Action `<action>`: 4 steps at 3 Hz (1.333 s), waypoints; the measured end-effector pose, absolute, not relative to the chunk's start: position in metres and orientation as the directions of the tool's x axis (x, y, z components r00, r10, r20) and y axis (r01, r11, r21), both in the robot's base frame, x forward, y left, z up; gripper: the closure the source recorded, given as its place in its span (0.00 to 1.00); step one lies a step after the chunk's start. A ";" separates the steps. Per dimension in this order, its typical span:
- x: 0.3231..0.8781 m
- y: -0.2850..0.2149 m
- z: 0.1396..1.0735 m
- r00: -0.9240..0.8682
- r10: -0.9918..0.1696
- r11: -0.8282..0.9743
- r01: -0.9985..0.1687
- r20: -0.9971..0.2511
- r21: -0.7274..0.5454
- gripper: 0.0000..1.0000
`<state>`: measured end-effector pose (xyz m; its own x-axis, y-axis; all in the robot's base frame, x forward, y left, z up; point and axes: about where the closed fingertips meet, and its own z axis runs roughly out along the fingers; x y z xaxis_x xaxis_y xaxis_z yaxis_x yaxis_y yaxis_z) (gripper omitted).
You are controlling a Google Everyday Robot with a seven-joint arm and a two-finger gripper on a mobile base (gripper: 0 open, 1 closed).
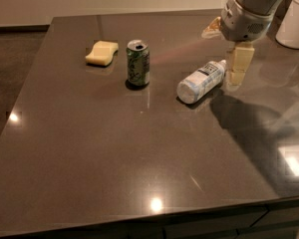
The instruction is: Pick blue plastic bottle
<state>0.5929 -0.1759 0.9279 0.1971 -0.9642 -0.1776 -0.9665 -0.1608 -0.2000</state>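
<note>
The gripper (pixel 237 71) hangs at the end of the grey arm (pixel 249 14), which comes in from the upper right corner of the camera view. Its cream-coloured end points down toward the table (pixel 89 158). From this angle I cannot tell how wide it stands, and nothing shows as held in it.

All places below are taken from the green can (pixel 138 62), which stands upright on the dark glossy table, a little behind the middle, with its opened top showing.

The blue plastic bottle (pixel 200 81) lies on its side to the right of the can, near it but clearly apart. Its base is the end closer to the can and toward the near edge. Its white cap points away from the can, to the right and toward the back, and its white label with dark print faces up.

The gripper is farther right of the can than the bottle is, just beside the bottle's cap end. Whether it touches the cap I cannot tell. Its dark shadow falls on the table right of the bottle and toward the near edge.

The yellow sponge (pixel 101 52) lies flat to the left of the can and slightly farther back, apart from it.

A white object (pixel 295 24) stands far to the right of the can, at the table's back corner, partly cut off by the edge of the view.
</note>
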 end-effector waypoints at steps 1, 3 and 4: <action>0.619 -0.174 0.906 0.282 -0.945 -0.253 -0.952 -0.167 -0.172 0.00; 0.644 -0.176 0.873 0.386 -0.913 -0.370 -0.919 -0.127 -0.133 0.00; 0.645 -0.177 0.863 0.425 -0.898 -0.414 -0.903 -0.113 -0.113 0.07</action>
